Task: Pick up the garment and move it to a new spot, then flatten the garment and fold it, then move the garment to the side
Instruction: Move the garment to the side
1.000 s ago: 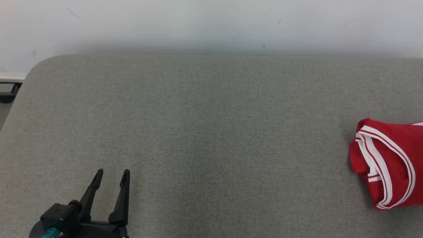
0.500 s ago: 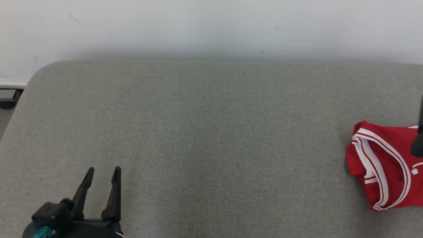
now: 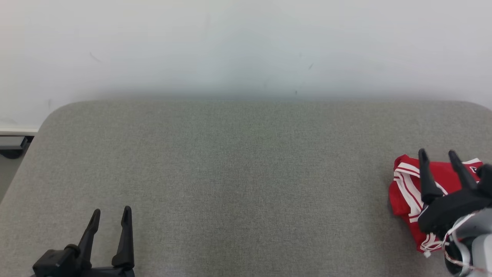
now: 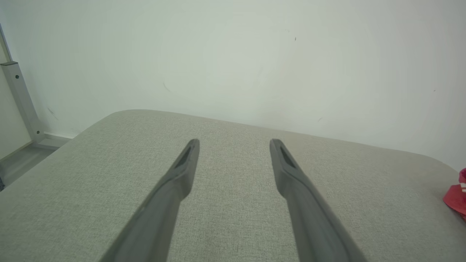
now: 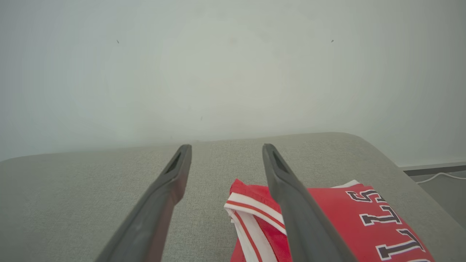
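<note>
The garment (image 3: 405, 188), a red jersey with white trim and dark lettering, lies as a compact, fairly flat bundle at the far right of the grey padded bench (image 3: 238, 173). Your right pincer (image 3: 437, 153) is over it with its jaws spread wide and nothing between them. In the right wrist view one finger crosses the trimmed edge, and it seems to be just above the cloth rather than on it.

Your left pincer (image 3: 111, 210) is at the near left, also spread wide and empty, well apart from the jersey.

This fits two stages: a bundle waiting to be lifted, or a folded jersey already set to the side. The pictures don't settle which, so check the fold before you commit.

Either way, the right arm is the one within reach. The middle of the bench is bare. The wall (image 3: 246, 46) is close behind it, and the jersey is near the bench's rounded right end, past which a cable (image 5: 437, 176) lies on the floor.
</note>
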`<state>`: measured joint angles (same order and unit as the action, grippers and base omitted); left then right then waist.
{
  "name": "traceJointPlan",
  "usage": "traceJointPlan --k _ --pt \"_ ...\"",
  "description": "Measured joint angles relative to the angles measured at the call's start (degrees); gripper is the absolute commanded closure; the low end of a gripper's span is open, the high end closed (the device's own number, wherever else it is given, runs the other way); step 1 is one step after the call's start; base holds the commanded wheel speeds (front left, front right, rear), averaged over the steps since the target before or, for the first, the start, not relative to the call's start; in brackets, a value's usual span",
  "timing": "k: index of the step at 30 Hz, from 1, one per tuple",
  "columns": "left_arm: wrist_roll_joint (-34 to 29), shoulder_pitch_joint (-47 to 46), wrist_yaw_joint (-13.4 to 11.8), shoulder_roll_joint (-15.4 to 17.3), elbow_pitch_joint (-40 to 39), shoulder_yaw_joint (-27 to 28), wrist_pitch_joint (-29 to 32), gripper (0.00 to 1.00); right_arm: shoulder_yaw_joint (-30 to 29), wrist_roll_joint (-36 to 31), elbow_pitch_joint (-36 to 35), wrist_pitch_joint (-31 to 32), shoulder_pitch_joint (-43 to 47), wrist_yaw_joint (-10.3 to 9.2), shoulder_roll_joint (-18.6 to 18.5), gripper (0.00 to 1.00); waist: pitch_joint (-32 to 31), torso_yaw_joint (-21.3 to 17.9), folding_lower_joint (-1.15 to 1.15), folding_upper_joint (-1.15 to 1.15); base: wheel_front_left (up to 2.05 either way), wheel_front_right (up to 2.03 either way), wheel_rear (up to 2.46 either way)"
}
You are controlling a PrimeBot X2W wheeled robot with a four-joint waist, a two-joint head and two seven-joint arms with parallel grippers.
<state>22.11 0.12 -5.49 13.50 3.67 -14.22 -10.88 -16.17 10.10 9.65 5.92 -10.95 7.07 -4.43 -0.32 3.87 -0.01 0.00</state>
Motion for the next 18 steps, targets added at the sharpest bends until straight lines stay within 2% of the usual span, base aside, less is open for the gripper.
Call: traceJointPlan --k 7,18 --pt "1.6 2.1 -0.6 -2.1 -0.4 2.3 -0.5 0.00 4.5 2.5 -1.0 -1.8 4.3 0.00 1.1 0.00 -1.8 0.3 0.00 0.00 0.00 0.00 0.00" --pt "1.0 3.8 -0.6 -1.7 -1.3 3.1 -1.0 0.00 6.3 5.6 -0.3 -4.9 9.5 0.00 1.8 0.00 -2.9 0.4 0.00 0.00 0.00 0.00 0.00"
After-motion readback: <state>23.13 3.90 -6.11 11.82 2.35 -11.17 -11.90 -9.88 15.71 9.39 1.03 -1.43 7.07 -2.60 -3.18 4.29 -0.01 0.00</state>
